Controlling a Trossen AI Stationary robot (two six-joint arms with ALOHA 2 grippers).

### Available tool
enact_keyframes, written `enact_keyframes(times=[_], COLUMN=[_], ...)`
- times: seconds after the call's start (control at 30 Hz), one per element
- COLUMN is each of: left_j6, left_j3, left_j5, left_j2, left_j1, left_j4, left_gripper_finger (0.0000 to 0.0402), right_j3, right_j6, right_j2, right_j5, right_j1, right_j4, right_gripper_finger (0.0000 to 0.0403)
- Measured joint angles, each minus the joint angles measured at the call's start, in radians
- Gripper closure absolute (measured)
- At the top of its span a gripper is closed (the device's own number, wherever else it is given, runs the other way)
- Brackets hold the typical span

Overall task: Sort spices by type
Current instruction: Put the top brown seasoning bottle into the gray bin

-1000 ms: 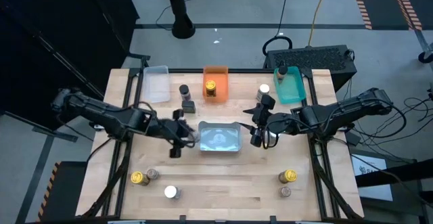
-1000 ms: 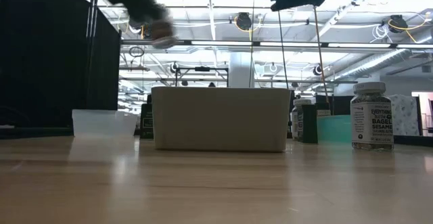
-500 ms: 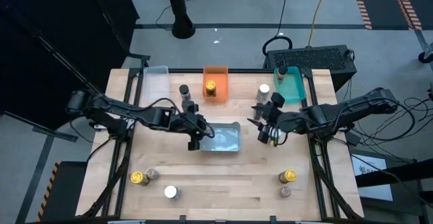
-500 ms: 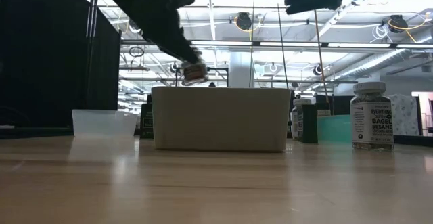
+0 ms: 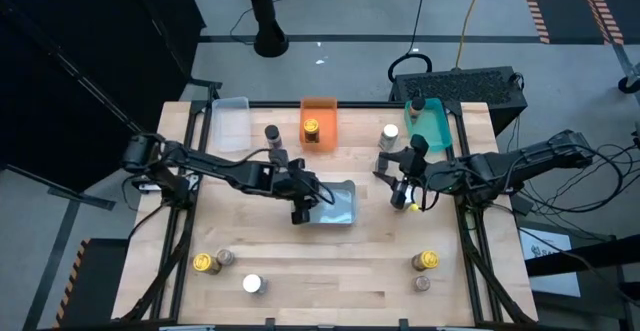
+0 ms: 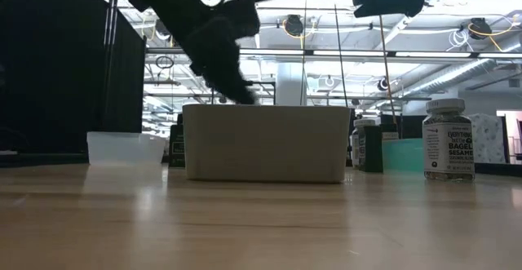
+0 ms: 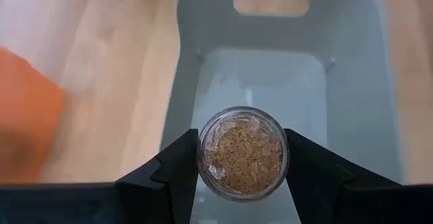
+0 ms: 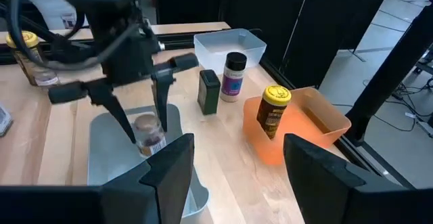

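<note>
My left gripper is clamped on a small clear spice jar filled with tan-brown flakes; its two dark fingers press the jar's sides. I hold it directly over the open grey bin at the middle of the table, above the bin's left end in the overhead view. In the table-level view my left arm reaches down to the near rim of this bin, which looks pale from the side.

My right gripper hovers just right of the grey bin, its fingers spread apart with nothing between them, facing across toward the held jar.

Along the far edge of the table stand a clear bin, an orange bin with a yellow-lidded jar inside, and a teal bin with a dark-topped jar in it. A black-lidded jar and a dark rectangular tin stand between the clear and orange bins. A white-lidded jar stands just left of the teal bin.

Near the front left sit a gold-lidded jar, a brown-lidded jar and a white-lidded one. Near the front right sit another gold-lidded jar and a small brown-topped jar.
</note>
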Motion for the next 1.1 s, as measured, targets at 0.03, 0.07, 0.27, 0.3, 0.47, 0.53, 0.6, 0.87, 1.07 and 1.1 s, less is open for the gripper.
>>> enact_keyframes(times=[0.03, 0.07, 0.27, 0.3, 0.47, 0.53, 0.6, 0.87, 1.07, 1.1], left_j6=[0.003, 0.006, 0.008, 0.007, -0.001, -0.02, -0.027, -0.027, -0.027, -0.027], left_j3=[0.013, 0.023, 0.034, 0.033, 0.033, 0.033, 0.033, 0.033, 0.032, 0.032], left_j5=[0.0, 0.0, 0.012, 0.012, 0.014, 0.016, 0.016, 0.001, -0.004, -0.006], left_j2=[0.011, 0.022, 0.038, 0.038, 0.038, 0.038, 0.038, 0.047, 0.048, 0.048], left_j1=[0.0, 0.0, 0.002, 0.002, 0.002, 0.001, 0.001, 0.001, 0.002, 0.001], left_j4=[-0.045, -0.068, -0.081, -0.087, -0.126, -0.148, -0.164, -0.152, -0.148, -0.149], left_gripper_finger=[0.0214, 0.0214, 0.0214, 0.0214, 0.0214, 0.0214, 0.0214, 0.0199, 0.0195, 0.0195], right_j3=[0.0, 0.0, 0.0, 0.0, 0.0, 0.0, 0.0, 0.0, 0.0, 0.0], right_j6=[0.0, -0.003, -0.008, -0.008, -0.011, -0.01, -0.01, -0.009, -0.006, -0.003], right_j2=[0.001, 0.002, 0.003, 0.003, 0.003, 0.003, 0.003, 0.003, 0.003, 0.003], right_j5=[0.0, 0.0, -0.001, -0.001, -0.001, -0.001, -0.001, -0.001, -0.001, -0.001], right_j1=[0.0, 0.0, 0.0, 0.0, 0.0, 0.0, 0.0, 0.0, 0.0, 0.0], right_j4=[0.003, 0.003, 0.004, 0.004, 0.004, 0.004, 0.004, 0.003, 0.003, 0.003], right_gripper_finger=[0.0193, 0.0193, 0.0193, 0.0193, 0.0193, 0.0193, 0.0193, 0.0193, 0.0193, 0.0193])
